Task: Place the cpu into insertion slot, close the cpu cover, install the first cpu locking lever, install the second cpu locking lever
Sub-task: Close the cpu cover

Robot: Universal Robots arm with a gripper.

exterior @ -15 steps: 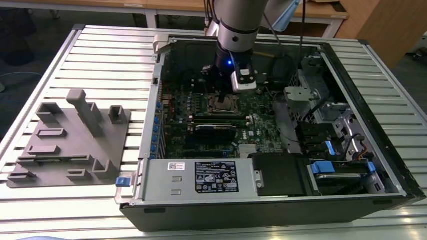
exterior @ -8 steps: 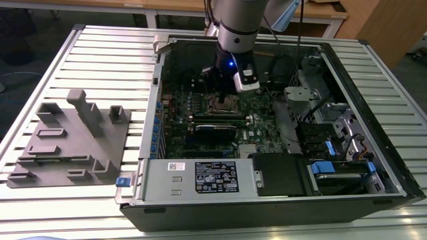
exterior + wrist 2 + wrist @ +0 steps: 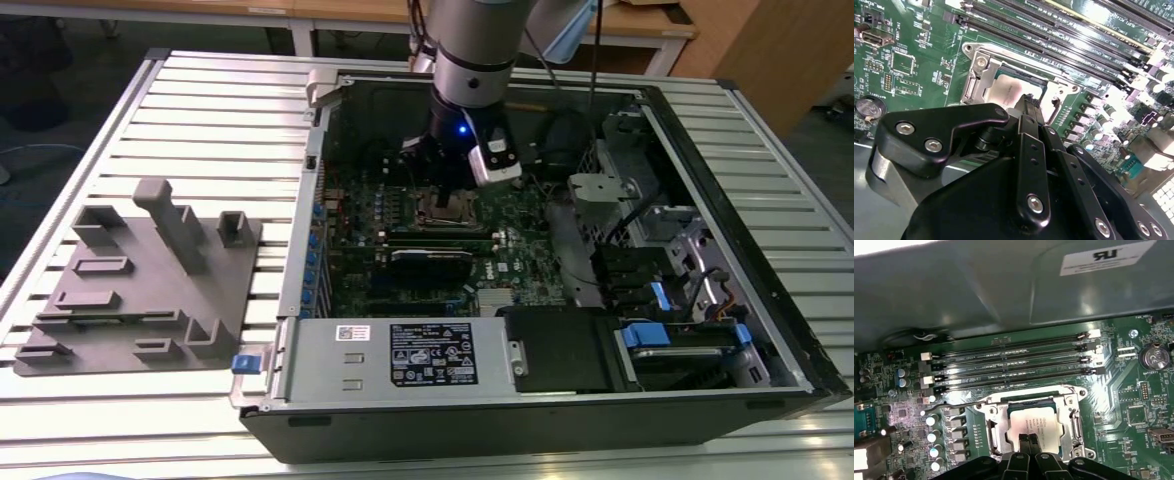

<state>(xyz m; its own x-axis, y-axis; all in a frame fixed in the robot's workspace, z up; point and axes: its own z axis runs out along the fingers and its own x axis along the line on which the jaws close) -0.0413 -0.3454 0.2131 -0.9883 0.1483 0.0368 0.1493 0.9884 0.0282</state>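
The claw [image 3: 1029, 439] is narrow, its two fingertips drawn almost together with nothing between them. It hangs low over one edge of the cpu [image 3: 1035, 421]; I cannot tell whether the tips touch the metal top. The cpu lies flat in the insertion slot [image 3: 449, 210], and the cpu cover [image 3: 1074, 426] appears to lie down around it, framing the chip. A thin wire lever [image 3: 961, 403] juts past one corner of the slot, beside the memory slots [image 3: 1014, 362]. The slot sits near the middle of the motherboard [image 3: 523, 250], inside the open computer case [image 3: 787, 330] on the counter [image 3: 200, 110].

As I judge it, a hard or off-centre push could tilt the chip or scrape its top. A sideways slide could snag the lever, and a cover not fully seated would keep the levers from catching.
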